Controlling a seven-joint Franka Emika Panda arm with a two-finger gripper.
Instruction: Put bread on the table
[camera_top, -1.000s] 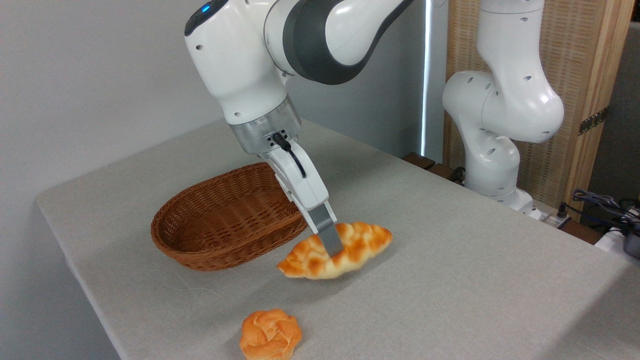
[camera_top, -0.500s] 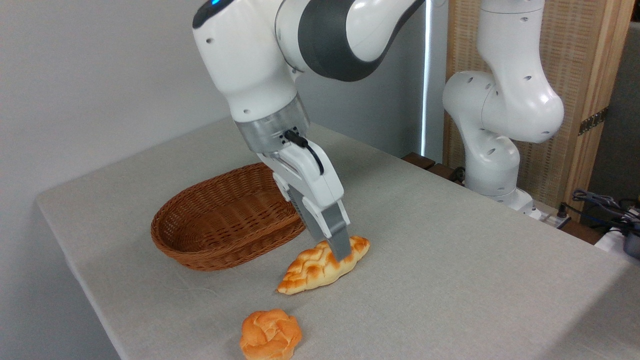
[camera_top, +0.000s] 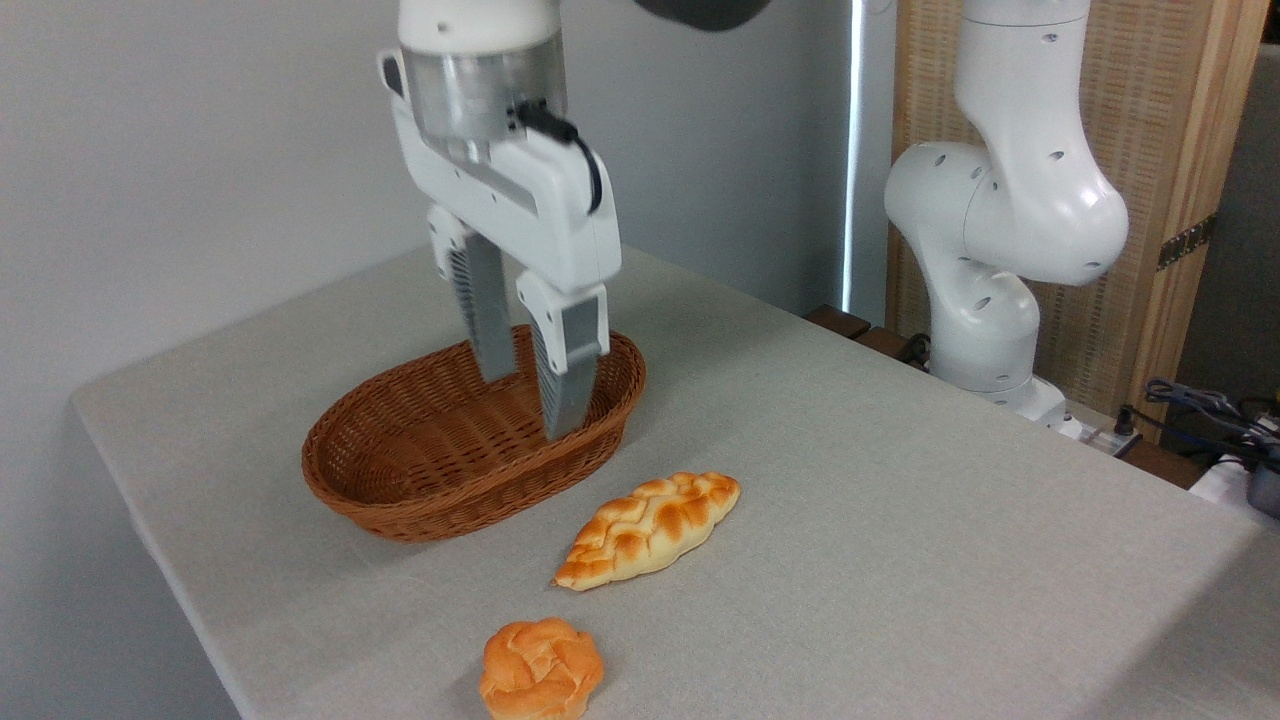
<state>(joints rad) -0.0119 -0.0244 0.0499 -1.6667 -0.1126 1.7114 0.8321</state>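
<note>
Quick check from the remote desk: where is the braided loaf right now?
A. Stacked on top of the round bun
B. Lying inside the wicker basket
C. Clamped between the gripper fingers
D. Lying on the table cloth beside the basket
D. The bread lies flat on the table, just outside the wicker basket and apart from the round bun, while the gripper hangs open and empty above the basket.

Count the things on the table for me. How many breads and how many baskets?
Breads: 2, the long braided bread and the round bun
Baskets: 1, the brown basket
Total: 3 things on the table
</note>
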